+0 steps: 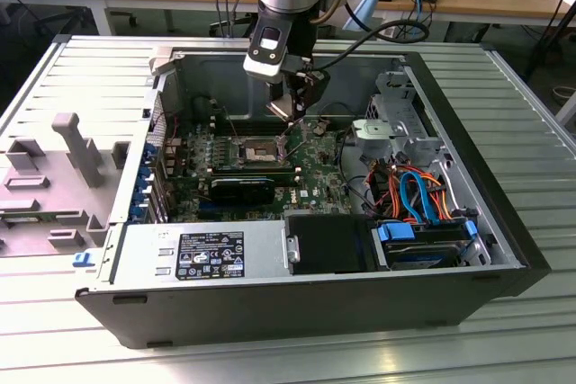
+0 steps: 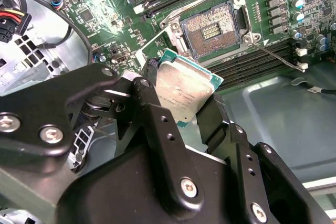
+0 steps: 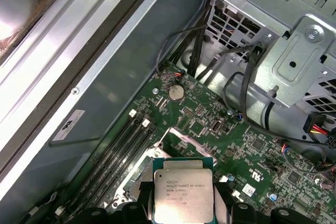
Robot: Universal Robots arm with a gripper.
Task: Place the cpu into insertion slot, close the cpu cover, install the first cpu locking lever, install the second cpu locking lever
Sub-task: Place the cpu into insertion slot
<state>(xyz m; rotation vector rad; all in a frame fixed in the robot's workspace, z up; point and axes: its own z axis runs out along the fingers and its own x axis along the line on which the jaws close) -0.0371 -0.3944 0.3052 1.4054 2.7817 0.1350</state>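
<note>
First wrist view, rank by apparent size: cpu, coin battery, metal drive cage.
1. metal drive cage
2. cpu, which is nearest the camera, so it looks bigger than it really is
3. coin battery

Bright, even room light from above washes the pale counter (image 1: 531, 159) in the exterior view, and shadows are soft. Inside the case (image 1: 270, 312) it is dimmer, and the board (image 1: 315, 168) under the claw (image 1: 290, 132) sits in mild shade. In the second wrist view the cpu (image 2: 185, 87) held in the claw shows pale glare on its metal top. In the first wrist view, a shiny patch far from the claw burns out white.
</note>
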